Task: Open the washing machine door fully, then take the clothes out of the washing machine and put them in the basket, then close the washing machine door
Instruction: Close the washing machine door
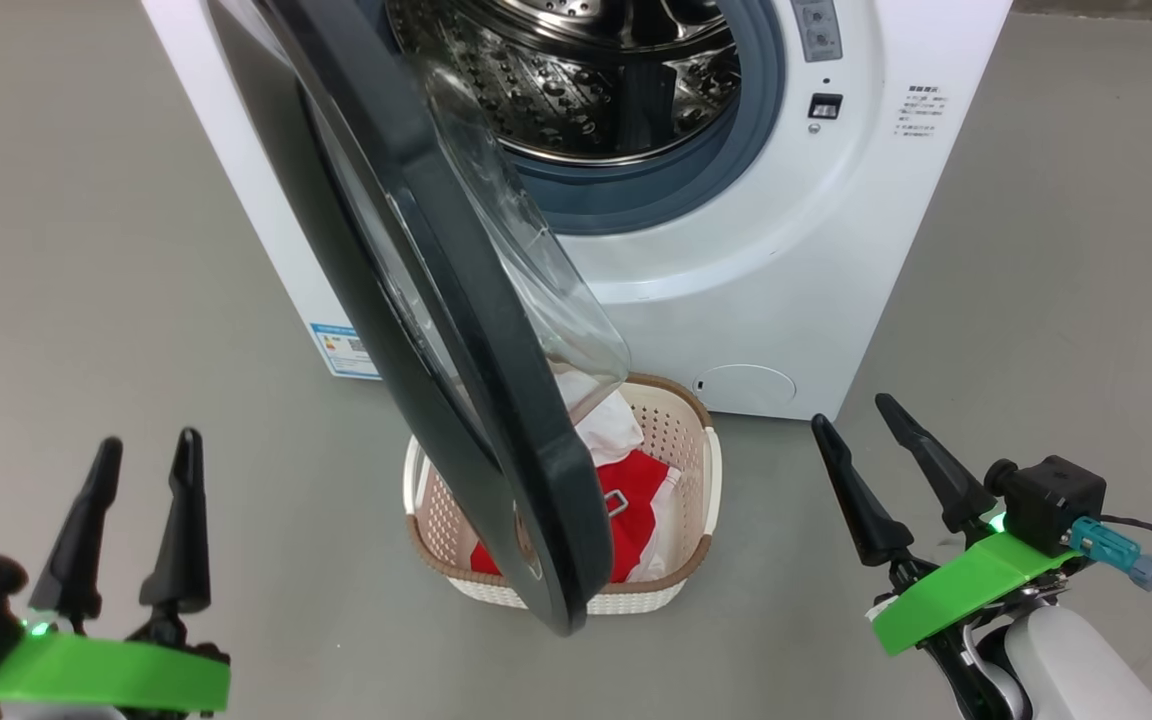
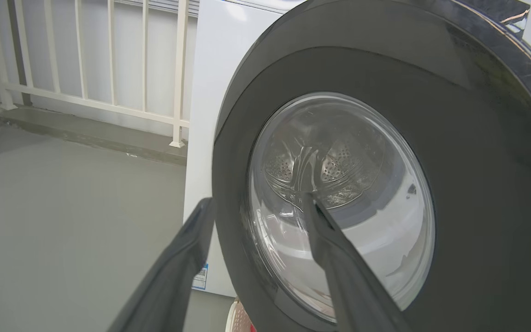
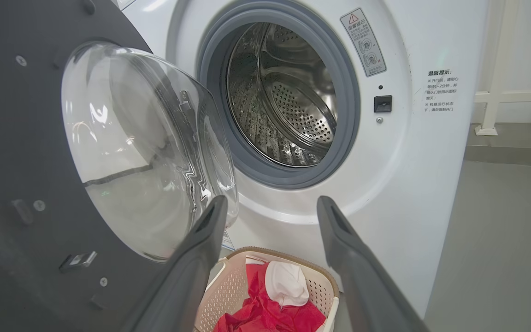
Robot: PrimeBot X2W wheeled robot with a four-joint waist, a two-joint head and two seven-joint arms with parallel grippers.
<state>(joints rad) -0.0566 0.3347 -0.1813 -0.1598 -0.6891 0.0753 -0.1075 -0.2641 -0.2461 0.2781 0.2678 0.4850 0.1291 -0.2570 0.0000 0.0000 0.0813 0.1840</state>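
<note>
The washing machine (image 1: 766, 290) stands ahead with its black door (image 1: 456, 330) swung partly open, the glass bowl (image 3: 145, 147) facing the drum (image 3: 284, 101), which looks empty. Below the door sits the basket (image 1: 696, 470), holding the red and white clothes (image 1: 641, 500), which also appear in the right wrist view (image 3: 274, 309). My left gripper (image 1: 146, 450) is open at the lower left, outside the door (image 2: 477, 184). My right gripper (image 1: 856, 415) is open at the lower right, clear of the machine (image 3: 408, 161) and basket (image 3: 233, 281).
Grey floor (image 1: 86, 250) lies to both sides of the machine. A white railing (image 2: 109, 69) on a low kerb runs behind it on the left. The door overhangs the left half of the basket.
</note>
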